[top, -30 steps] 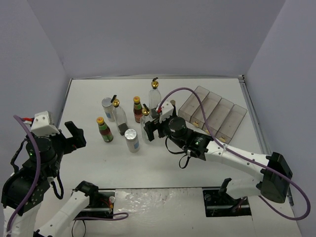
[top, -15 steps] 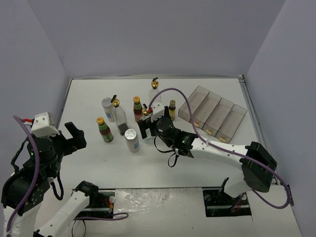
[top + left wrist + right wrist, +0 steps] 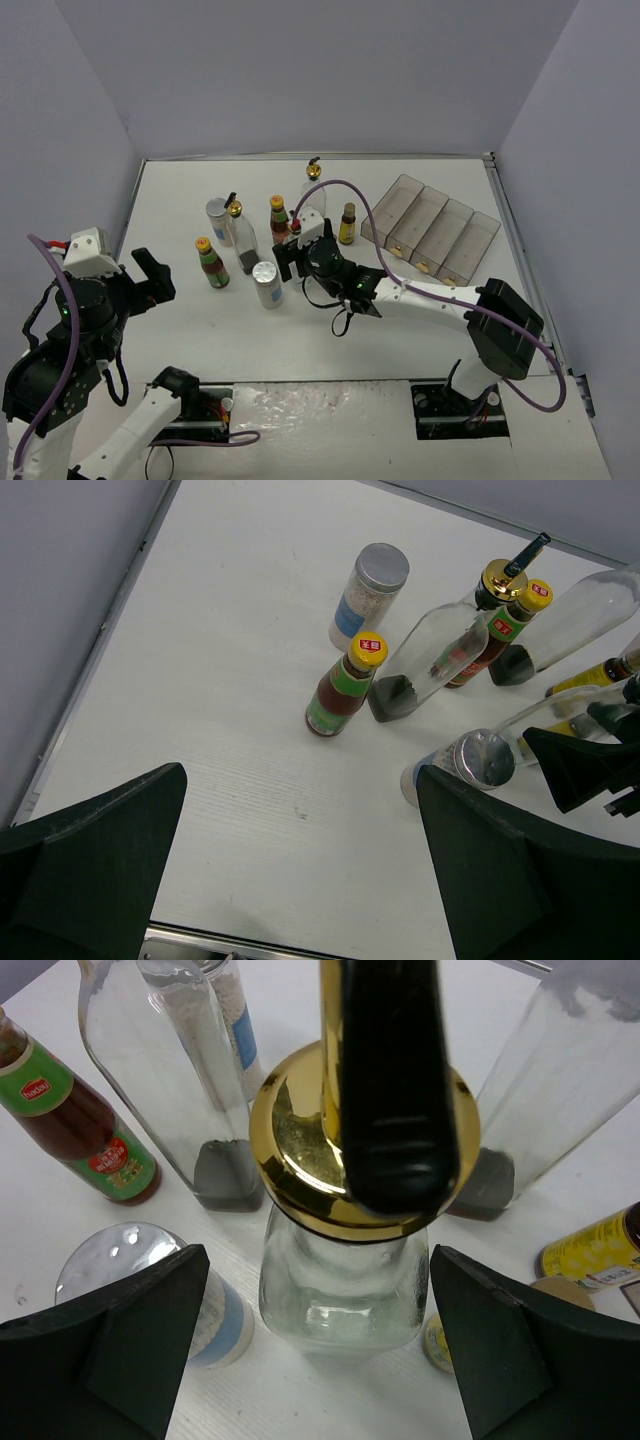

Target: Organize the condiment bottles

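Note:
The bottles stand in a cluster left of centre. Two tall clear glass bottles [image 3: 315,192] [image 3: 241,243], two red-sauce bottles [image 3: 279,218] [image 3: 211,264], two white shakers [image 3: 218,221] [image 3: 266,285] and a small dark yellow-labelled bottle [image 3: 347,225] show from above. My right gripper [image 3: 291,258] is open, its fingers [image 3: 130,1345] on either side of a third tall glass bottle [image 3: 345,1290] with a gold pourer [image 3: 360,1150], not touching it. My left gripper [image 3: 150,276] is open and empty at the left, apart from the cluster; in its wrist view [image 3: 300,880] only bare table lies between its fingers.
The clear plastic four-compartment rack [image 3: 432,238] lies at the right rear. In the right wrist view a shaker [image 3: 150,1285], a red-sauce bottle [image 3: 75,1120] and two glass bottles [image 3: 170,1070] [image 3: 560,1090] crowd round the straddled bottle. Grey walls enclose the table.
My right gripper has moved left, from beside the rack into the cluster, uncovering the small dark bottle, and now straddles the tall glass bottle. The left arm has not moved.

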Tool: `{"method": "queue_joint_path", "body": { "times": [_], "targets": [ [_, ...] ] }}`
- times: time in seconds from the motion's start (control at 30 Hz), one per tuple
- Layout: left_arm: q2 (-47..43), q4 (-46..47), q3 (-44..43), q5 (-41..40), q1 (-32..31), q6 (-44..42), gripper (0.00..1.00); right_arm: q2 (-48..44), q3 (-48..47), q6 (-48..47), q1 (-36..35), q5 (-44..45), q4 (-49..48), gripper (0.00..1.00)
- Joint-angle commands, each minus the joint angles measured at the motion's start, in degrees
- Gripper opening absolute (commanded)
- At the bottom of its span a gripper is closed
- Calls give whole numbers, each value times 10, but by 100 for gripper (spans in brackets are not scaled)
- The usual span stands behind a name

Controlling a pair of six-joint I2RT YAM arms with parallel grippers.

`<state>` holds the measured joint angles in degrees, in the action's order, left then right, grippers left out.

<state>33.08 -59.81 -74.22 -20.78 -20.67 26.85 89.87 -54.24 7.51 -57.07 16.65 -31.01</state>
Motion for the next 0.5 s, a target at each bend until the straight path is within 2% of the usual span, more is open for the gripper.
{"method": "queue_joint_path", "body": {
  "times": [0.0,0.1,0.47],
  "targets": [
    [11,21,-1,3,-2,2,97,0,-13,14,4,-2,-65,83],
    [10,22,-1,3,-2,1,97,1,-7,15,3,-1,-72,80],
    [8,21,0,7,-3,1,97,1,10,15,14,8,-78,45]
  ]
}}
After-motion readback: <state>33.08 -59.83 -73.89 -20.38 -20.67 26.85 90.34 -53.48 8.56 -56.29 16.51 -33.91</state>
